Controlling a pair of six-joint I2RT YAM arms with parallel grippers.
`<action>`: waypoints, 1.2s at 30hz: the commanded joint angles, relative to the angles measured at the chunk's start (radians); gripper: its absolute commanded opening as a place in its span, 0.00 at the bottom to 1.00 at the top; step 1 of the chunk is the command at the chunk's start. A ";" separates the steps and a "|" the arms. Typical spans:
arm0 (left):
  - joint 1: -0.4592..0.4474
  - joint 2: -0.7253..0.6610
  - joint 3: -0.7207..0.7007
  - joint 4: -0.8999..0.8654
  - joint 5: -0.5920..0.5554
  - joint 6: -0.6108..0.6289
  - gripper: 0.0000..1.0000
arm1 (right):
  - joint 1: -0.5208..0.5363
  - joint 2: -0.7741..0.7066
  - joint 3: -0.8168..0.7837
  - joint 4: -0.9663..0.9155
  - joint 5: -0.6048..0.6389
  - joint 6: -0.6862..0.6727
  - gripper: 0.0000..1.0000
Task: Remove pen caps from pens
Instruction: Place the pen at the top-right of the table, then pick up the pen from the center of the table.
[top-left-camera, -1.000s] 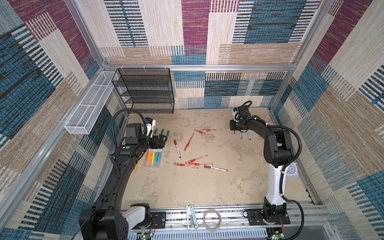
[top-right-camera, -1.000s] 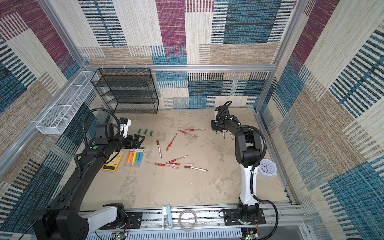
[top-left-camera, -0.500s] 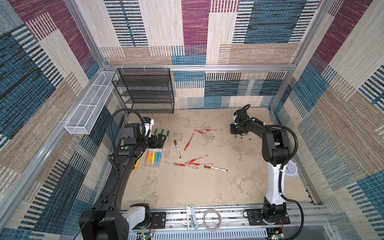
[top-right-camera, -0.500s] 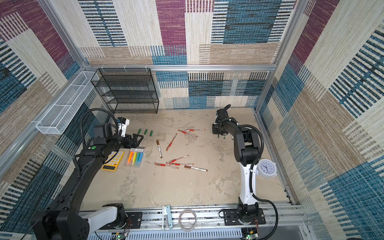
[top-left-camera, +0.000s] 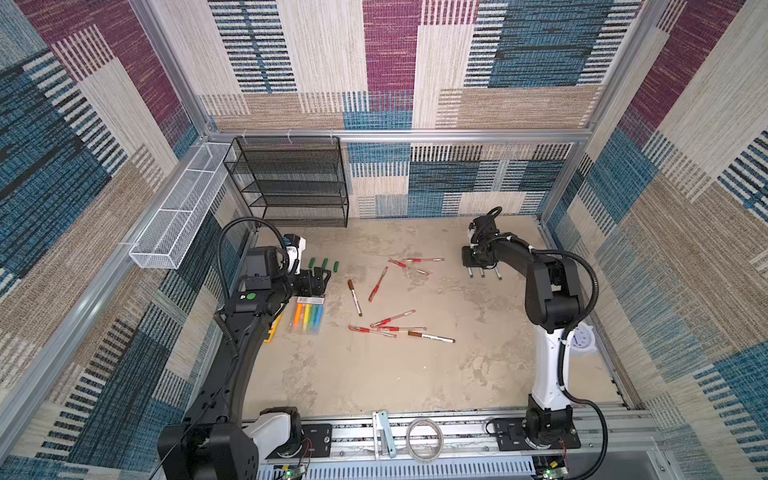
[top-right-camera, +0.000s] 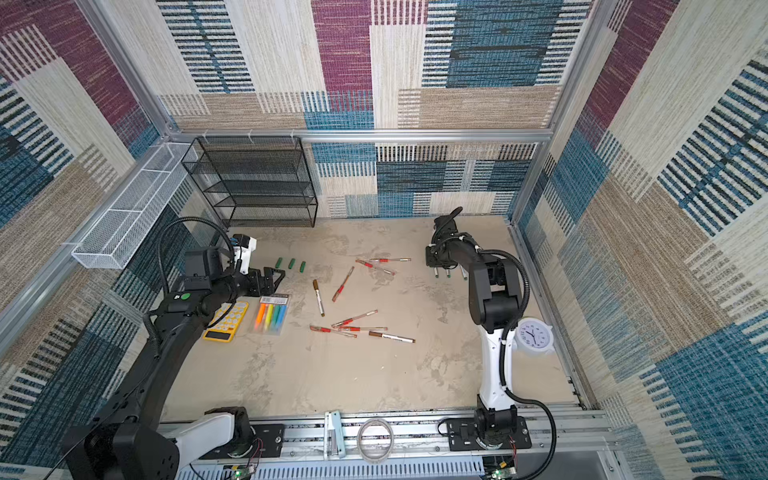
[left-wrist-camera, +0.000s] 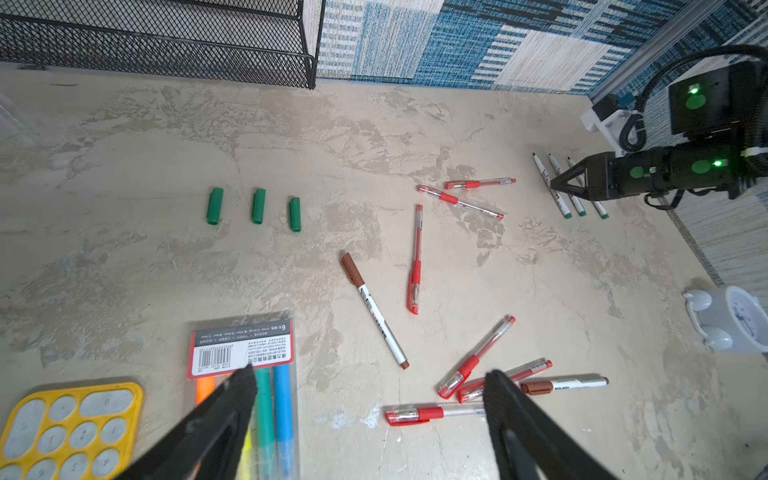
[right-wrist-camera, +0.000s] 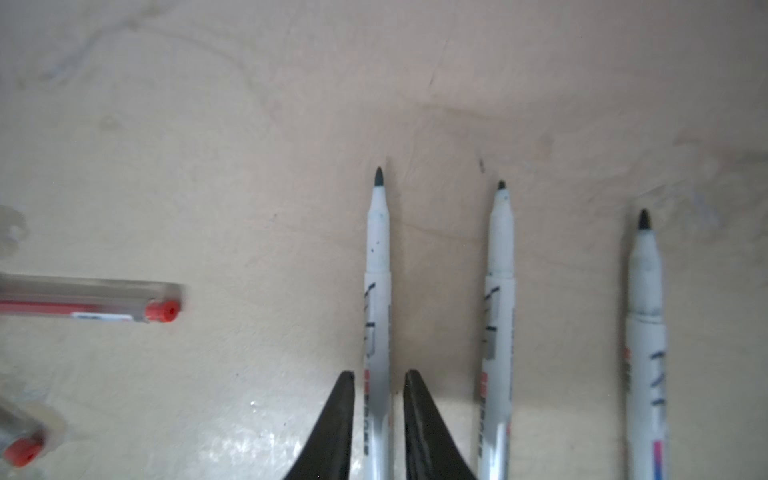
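Three uncapped white pens with green ends (top-left-camera: 482, 272) lie side by side at the far right. My right gripper (right-wrist-camera: 378, 374) (top-left-camera: 473, 262) straddles the leftmost one (right-wrist-camera: 378, 291), its jaws slightly open with thin gaps beside the barrel, which rests on the table. Three green pen caps (left-wrist-camera: 258, 205) (top-left-camera: 324, 263) lie in a row at the far left. My left gripper (left-wrist-camera: 370, 372) (top-left-camera: 322, 278) hovers wide open and empty near them. Two brown-capped pens (left-wrist-camera: 374, 307) (left-wrist-camera: 561, 384) and several red-capped clear pens (left-wrist-camera: 415, 257) are scattered mid-table.
A pack of highlighters (top-left-camera: 307, 318) and a yellow calculator (top-right-camera: 226, 320) lie under my left arm. A black mesh shelf (top-left-camera: 291, 183) stands at the back left, with a white wire basket (top-left-camera: 178, 216) on the left wall. A small clock (top-right-camera: 534, 334) sits by the right arm's base.
My right gripper's jaws have parted a little from the pen they were shut on, and that arm has shifted slightly. The left arm has hardly moved.
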 joint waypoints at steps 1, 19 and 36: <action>0.001 -0.006 -0.007 0.034 0.007 -0.011 0.89 | 0.000 -0.065 0.008 -0.013 -0.021 -0.001 0.27; 0.012 0.030 0.011 0.025 0.011 -0.022 0.90 | 0.195 -0.634 -0.568 0.016 -0.242 -0.085 0.59; 0.021 0.044 0.017 0.021 0.015 -0.021 0.90 | 0.448 -0.573 -0.697 -0.101 -0.219 -0.023 0.59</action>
